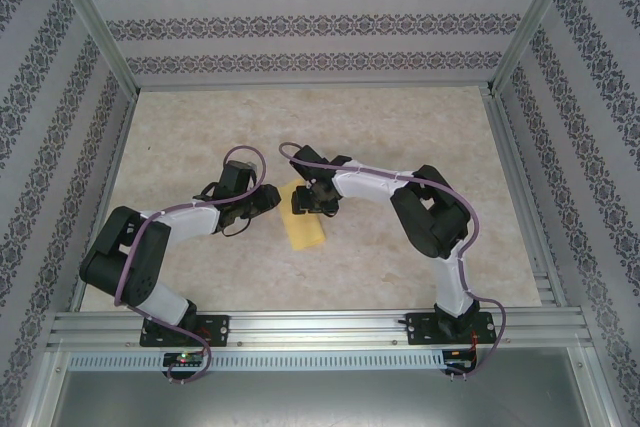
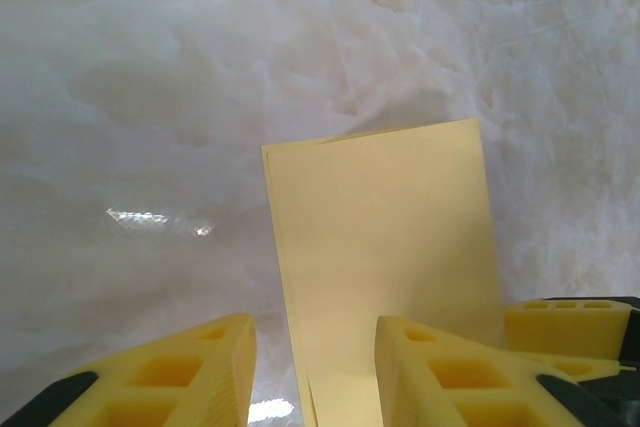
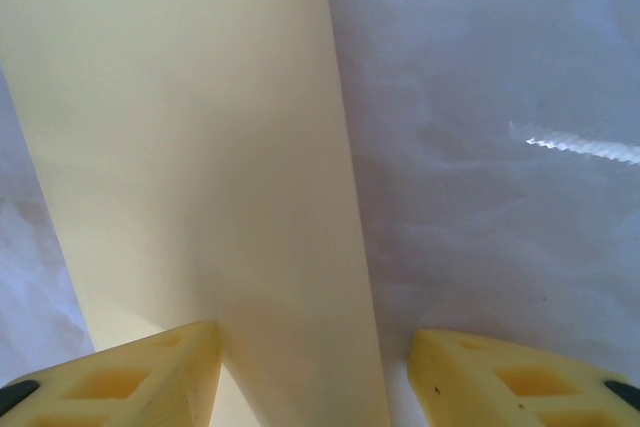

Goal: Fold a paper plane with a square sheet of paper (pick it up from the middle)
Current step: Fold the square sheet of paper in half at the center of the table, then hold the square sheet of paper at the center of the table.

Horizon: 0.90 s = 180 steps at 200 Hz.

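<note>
Yellow folded sheet (image 1: pixel 306 229) flat on tabletop (image 1: pixel 400 127) w/ left jaws & right jaws both spread over its edges.

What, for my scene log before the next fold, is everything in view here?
sheet of paper: one, yellow, folded to a rectangle, flat at the table's middle.
table: one, beige mottled, under everything.
walls: patterned grey and white, on three sides.
rail: silver, along the near edge.
left arm, right arm: black and white, bases on the rail.
left gripper: yellow fingers, jaws apart, at the paper.
right gripper: yellow fingers, jaws apart, over the paper.
</note>
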Motion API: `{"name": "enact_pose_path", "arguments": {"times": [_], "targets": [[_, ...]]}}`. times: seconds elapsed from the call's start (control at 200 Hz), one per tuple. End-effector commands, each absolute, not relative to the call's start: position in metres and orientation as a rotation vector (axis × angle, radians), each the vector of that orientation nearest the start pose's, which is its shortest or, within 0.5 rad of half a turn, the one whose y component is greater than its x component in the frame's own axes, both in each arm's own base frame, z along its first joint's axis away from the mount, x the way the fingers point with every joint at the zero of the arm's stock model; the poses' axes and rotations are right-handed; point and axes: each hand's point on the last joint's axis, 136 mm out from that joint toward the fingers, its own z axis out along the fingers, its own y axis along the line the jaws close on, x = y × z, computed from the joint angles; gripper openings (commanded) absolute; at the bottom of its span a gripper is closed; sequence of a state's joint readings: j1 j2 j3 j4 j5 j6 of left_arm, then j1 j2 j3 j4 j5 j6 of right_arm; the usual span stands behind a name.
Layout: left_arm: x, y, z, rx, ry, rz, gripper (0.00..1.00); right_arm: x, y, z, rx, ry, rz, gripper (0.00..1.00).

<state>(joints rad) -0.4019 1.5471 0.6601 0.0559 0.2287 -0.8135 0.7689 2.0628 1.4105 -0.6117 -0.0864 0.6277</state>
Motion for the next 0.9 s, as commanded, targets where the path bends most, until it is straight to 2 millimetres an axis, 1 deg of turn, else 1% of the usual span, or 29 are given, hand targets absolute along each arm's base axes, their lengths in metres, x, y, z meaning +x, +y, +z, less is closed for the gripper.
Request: {"name": "enact_pose_path", "arguments": {"times": [0.0,0.155,0.335,0.405,0.599,0.749,0.894], "targets": [[0.337,-0.19,0.05,-0.388,2.504,-0.811,0.35,0.295,0.292,-0.056,-0.219,3.049,0.15,0.58],[0.337,-0.195,0.046,-0.382,2.517,-0.847,0.3,0.296,0.291,-0.061,-0.189,3.061,0.144,0.58],[0.337,-0.198,0.043,-0.384,2.526,-0.862,0.28,0.296,0.289,-0.065,-0.172,3.075,0.126,0.59],[0.336,-0.198,0.042,-0.385,2.528,-0.867,0.28,0.296,0.287,-0.066,-0.164,3.078,0.111,0.61],[0.337,-0.198,0.044,-0.387,2.523,-0.87,0.27,0.295,0.285,-0.069,-0.155,3.086,0.096,0.62],[0.338,-0.198,0.046,-0.389,2.519,-0.866,0.26,0.295,0.284,-0.072,-0.162,3.09,0.092,0.62],[0.338,-0.196,0.047,-0.393,2.515,-0.854,0.26,0.292,0.283,-0.075,-0.171,3.1,0.085,0.6]]}}
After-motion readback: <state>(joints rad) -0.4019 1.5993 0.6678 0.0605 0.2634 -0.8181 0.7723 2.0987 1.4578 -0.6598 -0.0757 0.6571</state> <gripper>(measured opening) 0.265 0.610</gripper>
